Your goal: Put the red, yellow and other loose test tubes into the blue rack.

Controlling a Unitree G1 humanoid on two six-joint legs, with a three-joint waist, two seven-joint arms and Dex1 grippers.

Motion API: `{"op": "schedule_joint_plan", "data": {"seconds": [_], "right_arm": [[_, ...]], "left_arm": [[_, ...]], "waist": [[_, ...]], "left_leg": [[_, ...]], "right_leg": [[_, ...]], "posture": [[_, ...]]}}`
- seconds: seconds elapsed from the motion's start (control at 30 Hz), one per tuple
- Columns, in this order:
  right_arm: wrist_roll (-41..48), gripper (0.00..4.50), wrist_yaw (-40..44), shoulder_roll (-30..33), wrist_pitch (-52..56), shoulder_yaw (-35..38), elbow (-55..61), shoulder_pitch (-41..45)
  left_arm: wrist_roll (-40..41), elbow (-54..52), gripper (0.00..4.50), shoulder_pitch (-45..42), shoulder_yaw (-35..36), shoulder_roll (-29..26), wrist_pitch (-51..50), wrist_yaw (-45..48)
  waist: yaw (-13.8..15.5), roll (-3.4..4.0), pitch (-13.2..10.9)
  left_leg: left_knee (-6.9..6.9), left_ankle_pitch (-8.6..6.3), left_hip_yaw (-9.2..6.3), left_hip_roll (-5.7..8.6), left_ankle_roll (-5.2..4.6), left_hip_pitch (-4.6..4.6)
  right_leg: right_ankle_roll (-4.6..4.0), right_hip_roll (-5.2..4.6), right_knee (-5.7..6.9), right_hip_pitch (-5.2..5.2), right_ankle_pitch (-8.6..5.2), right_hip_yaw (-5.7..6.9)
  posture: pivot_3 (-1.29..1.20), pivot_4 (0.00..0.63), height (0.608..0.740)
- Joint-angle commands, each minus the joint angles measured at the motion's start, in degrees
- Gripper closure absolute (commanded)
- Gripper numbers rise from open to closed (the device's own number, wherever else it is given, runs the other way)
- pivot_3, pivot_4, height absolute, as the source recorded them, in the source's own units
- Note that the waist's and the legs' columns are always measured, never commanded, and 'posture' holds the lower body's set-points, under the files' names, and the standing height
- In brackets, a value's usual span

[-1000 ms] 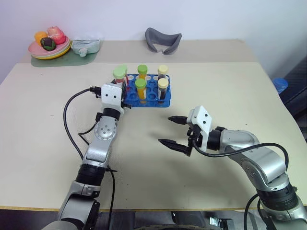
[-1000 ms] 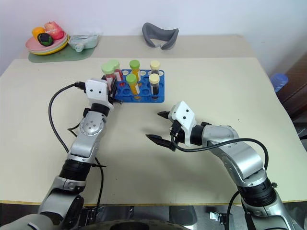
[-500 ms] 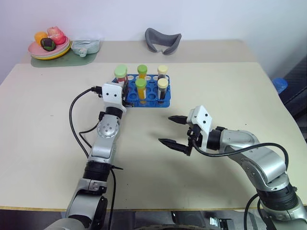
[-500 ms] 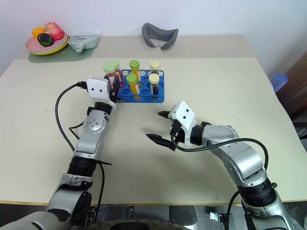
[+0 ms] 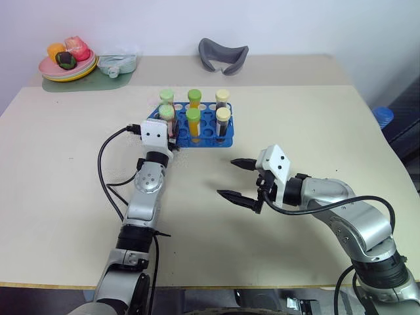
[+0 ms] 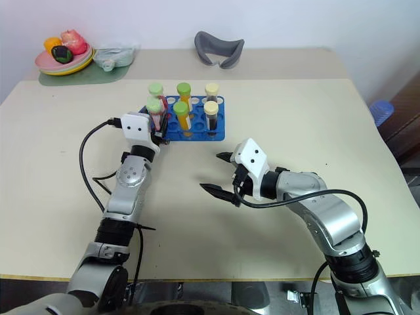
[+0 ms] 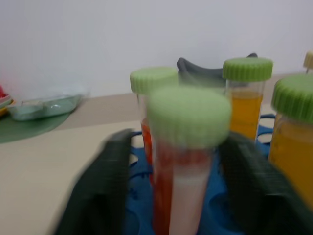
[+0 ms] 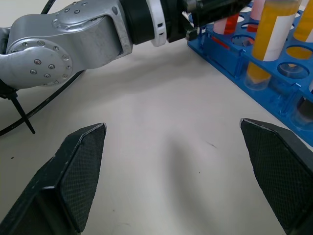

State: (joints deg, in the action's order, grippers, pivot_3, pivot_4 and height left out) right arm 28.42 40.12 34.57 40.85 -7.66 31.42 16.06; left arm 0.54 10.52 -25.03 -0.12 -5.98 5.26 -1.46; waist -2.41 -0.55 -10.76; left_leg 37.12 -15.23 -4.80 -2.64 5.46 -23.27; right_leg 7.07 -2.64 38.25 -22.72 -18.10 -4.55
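Beige table: left gripper is sitting spread, fingers flanking red tube w/ gaps either side. Blue rack is lying just ahead of it. Right gripper is hovering wide open, rack beyond its tips.

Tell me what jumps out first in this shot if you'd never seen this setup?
The blue rack mid-table, with six capped tubes standing in it, draws the eye. The left gripper sits at its near-left corner, fingers parted either side of a green-capped red tube in the rack. The right gripper hovers wide open over bare table, nearer the robot.
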Motion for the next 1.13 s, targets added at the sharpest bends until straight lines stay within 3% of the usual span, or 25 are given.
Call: {"op": "schedule_joint_plan", "data": {"seconds": [0.03,0.23,0.33,0.47,0.6,0.77,1.13], "right_arm": [[0.63,0.00,-0.21,0.07,-0.50,1.37,2.44,0.07],[1.68,0.00,0.10,2.12,-0.38,6.69,0.68,0.34],[3.92,0.00,1.91,4.70,-0.34,12.93,-1.32,-0.44],[3.79,0.00,4.67,9.54,-1.83,20.16,-6.20,-3.47],[1.72,0.00,7.60,13.30,-5.65,23.10,-11.86,-5.56],[-1.29,0.00,8.56,13.47,-10.20,21.71,-18.20,-4.11],[-3.20,0.00,8.46,10.29,-12.29,17.14,-20.81,-1.91]], "left_arm": [[1.07,-5.88,0.32,0.50,1.91,-0.76,-0.88,0.85],[8.12,-22.33,0.32,6.28,7.24,-6.94,-10.33,7.27],[14.57,-30.54,0.32,12.19,13.17,-15.29,-17.20,14.32],[20.08,-33.24,0.32,23.73,23.16,-25.67,-21.66,23.52],[21.64,-32.89,0.32,33.33,29.43,-30.29,-22.15,29.22],[21.87,-32.94,0.32,38.57,32.06,-30.71,-21.81,31.38],[21.64,-37.90,0.32,42.49,32.62,-25.39,-23.33,26.96]], "waist": [[0.00,0.00,0.00],[-0.16,0.00,0.00],[-0.20,0.01,0.00],[-0.01,0.02,0.00],[-0.01,0.01,-0.01],[-0.05,0.01,-0.01],[-0.06,0.02,-0.02]], "left_leg": [[0.00,0.00,0.00,0.00,0.00,-0.01],[-0.01,0.00,0.00,-0.02,0.01,0.00],[-0.03,-0.01,0.00,-0.03,-0.01,0.00],[-0.05,-0.04,0.02,-0.03,-0.07,0.04],[-0.07,-0.07,0.04,-0.04,-0.12,0.04],[-0.08,-0.08,0.06,-0.04,-0.12,0.21],[-0.10,-0.08,0.07,-0.06,-0.12,0.22]], "right_leg": [[0.00,0.00,0.00,0.00,0.00,0.00],[0.00,0.00,0.01,-0.01,0.00,-0.01],[0.00,0.01,0.03,-0.02,0.00,0.00],[-0.01,0.00,-0.02,0.04,-0.01,0.00],[-0.02,0.00,-0.07,0.05,-0.01,0.00],[-0.03,0.00,-0.10,0.23,-0.02,-0.01],[-0.03,0.01,-0.10,0.22,-0.02,-0.03]], "posture": [[0.00,0.150,0.740],[0.00,0.150,0.740],[0.00,0.150,0.740],[0.00,0.150,0.740],[0.00,0.150,0.740],[0.00,0.150,0.740],[0.00,0.150,0.740]]}}
